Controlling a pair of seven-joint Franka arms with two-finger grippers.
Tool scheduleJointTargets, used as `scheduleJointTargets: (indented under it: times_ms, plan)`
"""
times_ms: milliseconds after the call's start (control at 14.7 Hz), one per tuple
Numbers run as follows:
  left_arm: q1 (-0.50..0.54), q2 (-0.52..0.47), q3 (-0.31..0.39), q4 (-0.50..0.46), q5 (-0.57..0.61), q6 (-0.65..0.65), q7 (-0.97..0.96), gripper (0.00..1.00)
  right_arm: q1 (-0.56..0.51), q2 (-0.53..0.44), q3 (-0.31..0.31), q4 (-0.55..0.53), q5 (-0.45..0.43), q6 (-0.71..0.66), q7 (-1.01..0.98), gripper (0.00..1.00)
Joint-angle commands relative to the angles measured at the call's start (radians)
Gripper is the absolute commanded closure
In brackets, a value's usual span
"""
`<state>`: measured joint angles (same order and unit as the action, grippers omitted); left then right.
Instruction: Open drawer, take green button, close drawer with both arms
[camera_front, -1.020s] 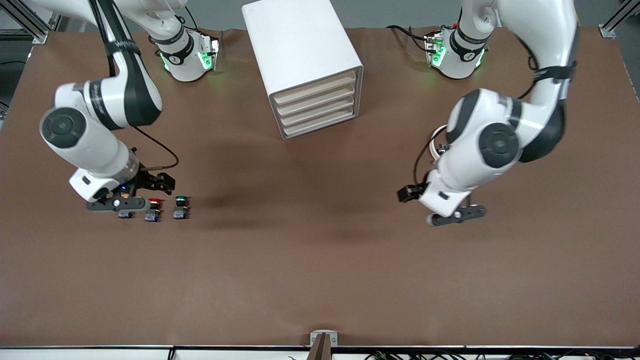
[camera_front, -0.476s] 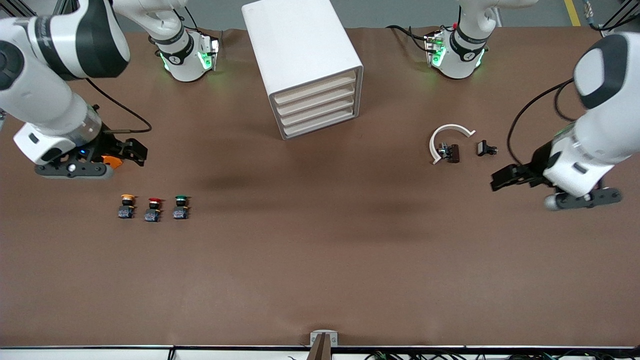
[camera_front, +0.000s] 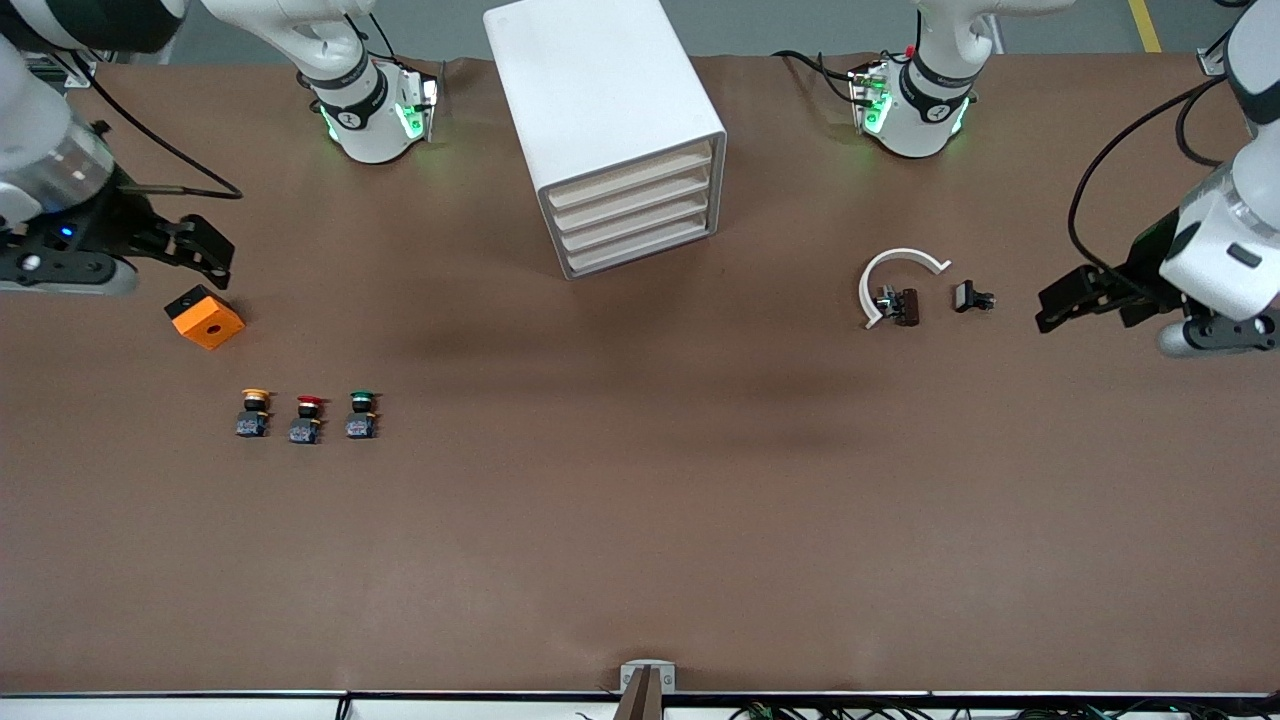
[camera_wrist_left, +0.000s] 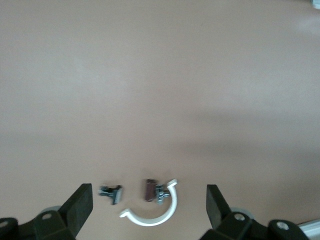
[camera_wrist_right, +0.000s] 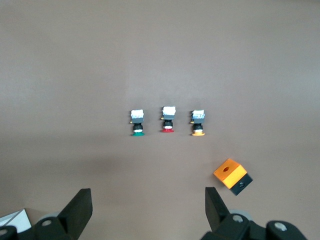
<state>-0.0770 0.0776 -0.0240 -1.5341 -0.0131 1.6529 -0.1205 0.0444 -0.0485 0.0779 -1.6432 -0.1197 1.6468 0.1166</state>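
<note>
The green-capped button (camera_front: 361, 414) stands on the table in a row with a red-capped button (camera_front: 307, 418) and a yellow-capped button (camera_front: 253, 412). It also shows in the right wrist view (camera_wrist_right: 138, 123). The white drawer cabinet (camera_front: 610, 130) stands between the arm bases with all its drawers (camera_front: 635, 215) shut. My right gripper (camera_front: 205, 252) (camera_wrist_right: 148, 205) is open and empty, over the table at the right arm's end, apart from the buttons. My left gripper (camera_front: 1065, 300) (camera_wrist_left: 149, 200) is open and empty, over the table at the left arm's end.
An orange block (camera_front: 206, 320) (camera_wrist_right: 231, 175) lies near the right gripper. A white curved piece (camera_front: 895, 275) (camera_wrist_left: 152, 215) and two small dark parts (camera_front: 905, 305) (camera_front: 972, 297) lie toward the left arm's end.
Both arms have lifted and swung out toward their ends of the table. The right gripper left the button row, uncovering the orange block. The left arm uncovered the white curved piece.
</note>
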Motion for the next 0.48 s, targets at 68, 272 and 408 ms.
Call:
scheduleJointTargets:
  times_ms: [68,272,408]
  plan:
    - [0.025,-0.09,-0.01,-0.056,0.05,-0.024,0.07,0.0,-0.076,0.012,0.005,0.065,0.07,-0.041,-0.103,0.0]
    - [0.046,-0.133,-0.013,-0.084,0.05,-0.048,0.068,0.0,-0.113,0.012,0.005,0.079,0.08,-0.053,-0.19,0.0]
    - [0.055,-0.134,-0.022,-0.084,0.05,-0.071,0.068,0.0,-0.127,0.012,0.005,0.089,0.09,-0.071,-0.204,0.0]
